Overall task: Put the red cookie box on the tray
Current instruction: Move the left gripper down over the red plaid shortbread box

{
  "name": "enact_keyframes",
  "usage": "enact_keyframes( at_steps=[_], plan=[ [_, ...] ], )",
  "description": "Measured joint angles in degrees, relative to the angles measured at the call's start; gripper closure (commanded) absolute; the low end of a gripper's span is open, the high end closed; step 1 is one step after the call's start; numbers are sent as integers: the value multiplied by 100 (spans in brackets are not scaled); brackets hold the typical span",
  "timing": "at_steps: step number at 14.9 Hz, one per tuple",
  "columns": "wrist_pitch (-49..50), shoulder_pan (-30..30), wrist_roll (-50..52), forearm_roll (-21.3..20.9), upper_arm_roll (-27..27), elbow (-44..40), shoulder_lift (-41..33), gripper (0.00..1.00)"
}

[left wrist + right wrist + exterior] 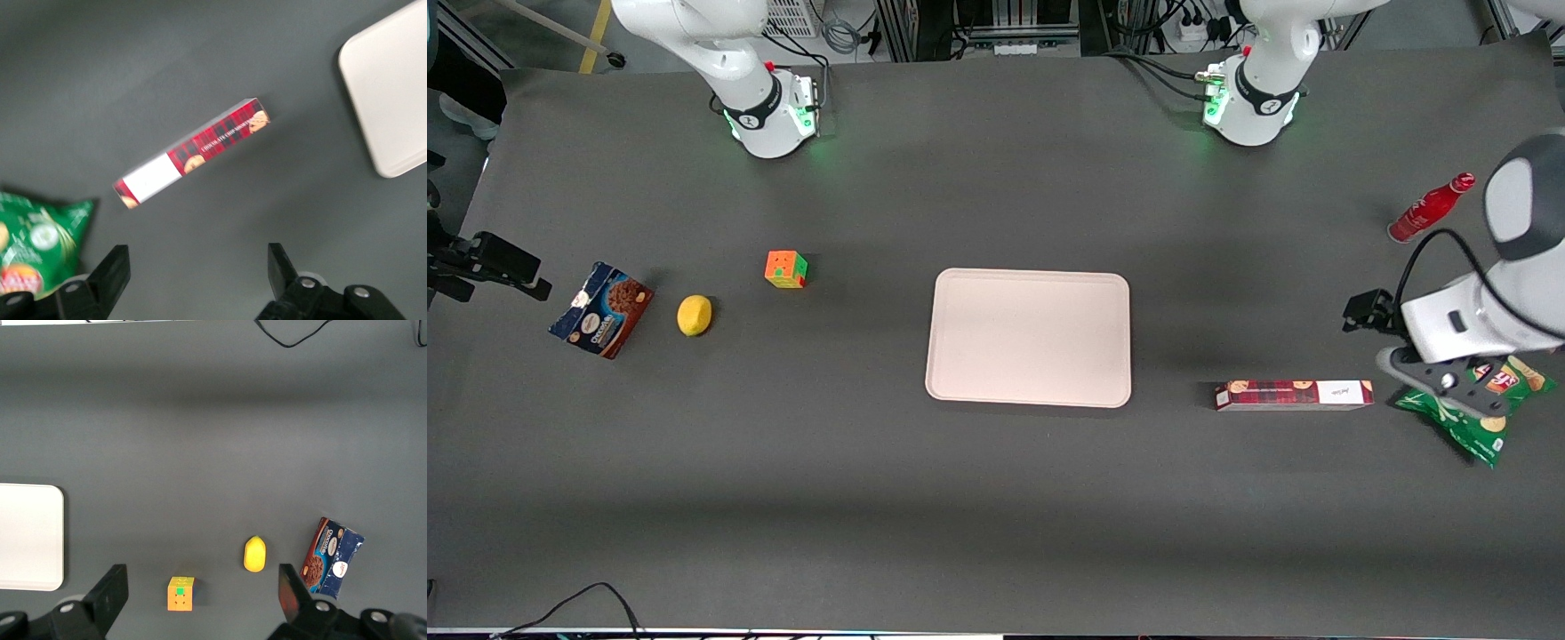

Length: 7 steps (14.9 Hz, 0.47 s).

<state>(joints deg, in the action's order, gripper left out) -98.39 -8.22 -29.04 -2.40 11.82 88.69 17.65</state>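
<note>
Left arm's gripper (199, 280) hangs w/ fingers spread wide, grasping nothing, above the dark surface (996, 498) toward the working arm's end, just over a green snack bag (1480, 404). Red cookie box (1293, 395) lies flat on the surface btwn the tray (1029, 337) and the bag, white end panel toward the bag, apart from both. Tray sits mid-surface. A red bottle (1430, 208) lies farther from the front camera than the gripper.
</note>
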Motion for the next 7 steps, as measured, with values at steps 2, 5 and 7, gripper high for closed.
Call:
enact_keyframes(
  at_steps=[2, 5, 7],
  plan=[
    [-332, 25, -759, -235, 18, -1, 298, 1],
    [-737, 85, -2331, -366, 33, 8, 660, 0],
    [-1190, 96, -3041, -482, 33, 106, 853, 0]
  ],
)
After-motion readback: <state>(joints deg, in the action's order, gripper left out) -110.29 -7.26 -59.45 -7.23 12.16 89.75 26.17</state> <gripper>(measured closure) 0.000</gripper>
